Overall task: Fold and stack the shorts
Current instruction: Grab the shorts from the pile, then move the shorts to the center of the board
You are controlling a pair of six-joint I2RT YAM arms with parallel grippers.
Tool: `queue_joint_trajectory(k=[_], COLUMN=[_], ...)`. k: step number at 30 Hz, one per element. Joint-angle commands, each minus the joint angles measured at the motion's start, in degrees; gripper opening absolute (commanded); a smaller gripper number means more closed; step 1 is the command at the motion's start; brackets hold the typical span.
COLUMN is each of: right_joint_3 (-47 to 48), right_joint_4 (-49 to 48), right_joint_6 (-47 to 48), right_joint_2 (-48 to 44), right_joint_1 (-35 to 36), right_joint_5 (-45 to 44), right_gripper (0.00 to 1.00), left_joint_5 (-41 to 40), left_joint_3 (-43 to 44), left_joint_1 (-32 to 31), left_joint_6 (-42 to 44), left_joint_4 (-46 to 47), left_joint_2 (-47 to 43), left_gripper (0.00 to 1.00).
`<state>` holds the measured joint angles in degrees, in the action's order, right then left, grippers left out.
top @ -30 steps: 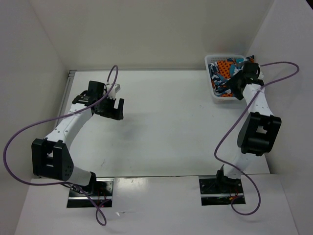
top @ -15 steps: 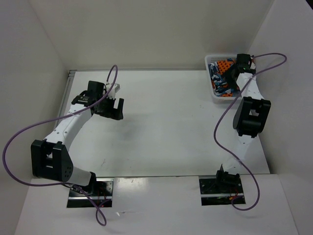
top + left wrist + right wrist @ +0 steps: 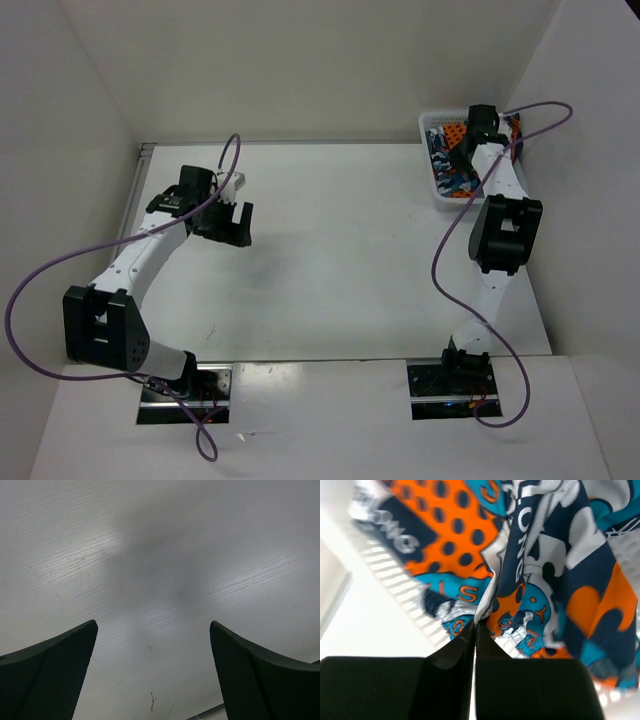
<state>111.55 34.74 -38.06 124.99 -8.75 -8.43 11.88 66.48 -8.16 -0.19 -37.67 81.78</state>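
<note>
The right pincer (image 3: 478,128) (image 3: 475,626) is down in the basket (image 3: 431,122) at the far right corner of the desk (image 3: 340,250). Its fingers are pressed together on a fold of the shorts (image 3: 545,580). The cloth ridge runs straight down into the tips. The rest of the shorts (image 3: 450,172) lies bunched under and ahead of that pincer, filling the basket, with more cloth toward its right. The white mesh wall (image 3: 395,575) shows just to the pincer's left.

The left pincer (image 3: 232,222) (image 3: 152,626) hangs over bare desk with its fingers spread wide and nothing between them. The shorts are well apart from it, far off to its right.

Room is tight around the right pincer. The basket rim closes it in, the side wall (image 3: 590,200) is near on its right and the back wall (image 3: 300,70) is near beyond it. Toward its left and toward the arm bases the desk lies open, all the way to the left pincer.

Compared with a second ago, the right arm has reached farther across the basket, from the right rim toward the middle. Its fingers, then parted, have shut. The left arm has not shifted.
</note>
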Motion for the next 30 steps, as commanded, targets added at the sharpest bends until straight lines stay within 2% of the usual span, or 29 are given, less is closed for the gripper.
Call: queue_joint_trajectory(k=[1, 8, 12, 16, 18, 21, 23, 24, 25, 27, 28, 30], right_joint_3=[5.5, 12.6, 22.6, 32.8, 40.6, 66.2, 59.2, 62.4, 66.8, 65.4, 67.3, 64.9], right_joint_4=[0.0, 1.9, 6.8, 11.0, 14.6, 28.0, 25.3, 27.0, 29.1, 30.5, 32.0, 35.7], right_joint_6=[0.4, 1.8, 6.4, 8.7, 10.2, 11.0, 11.0, 12.1, 12.1, 11.6, 11.6, 10.9], right_joint_2=[-9.2, -20.6, -21.8, -21.2, -18.8, -10.3, -14.2, -13.3, -11.5, -12.9, -11.9, -12.6], right_joint_1=[2.5, 6.3, 12.3, 21.5, 26.0, 29.9, 34.0, 35.9, 39.2, 40.2, 43.2, 44.5], right_joint_5=[-2.7, -0.3, -1.6, -1.6, -0.2, 0.4, -0.8, -6.7, -9.0, -9.2, -10.9, -15.8], right_gripper=[0.00, 0.00, 0.00, 0.00, 0.00, 0.00, 0.00, 0.00, 0.00, 0.00, 0.00, 0.00], left_joint_5=[1.8, 3.2, 1.7, 1.7, 2.3, 3.6, 4.7, 4.7, 5.3, 6.1, 6.7, 6.8], left_joint_3=[2.6, 7.3, 10.9, 12.2, 12.8, 13.3, 14.6, 15.2, 16.6, 18.2, 19.1, 21.8], left_joint_1=[0.2, 0.2, 0.2, 0.7, 1.2, 3.3, 4.1, 4.8, 5.5, 6.0, 6.1, 6.6], left_joint_6=[0.2, 0.2, 0.2, 0.2, 0.2, 0.2, 0.2, 0.2, 0.2, 0.2, 0.2, 0.2], left_joint_4=[-0.6, -1.1, -3.2, -3.2, -3.2, -3.2, -3.7, -3.7, -3.7, -4.3, -4.3, -4.8], left_joint_2=[-0.6, -0.7, 1.6, 1.6, 1.6, 1.6, 1.6, 1.6, 1.6, 1.6, 1.6, 0.8], left_gripper=[1.00, 1.00, 1.00, 1.00, 1.00, 1.00, 1.00, 1.00, 1.00, 1.00, 1.00, 1.00])
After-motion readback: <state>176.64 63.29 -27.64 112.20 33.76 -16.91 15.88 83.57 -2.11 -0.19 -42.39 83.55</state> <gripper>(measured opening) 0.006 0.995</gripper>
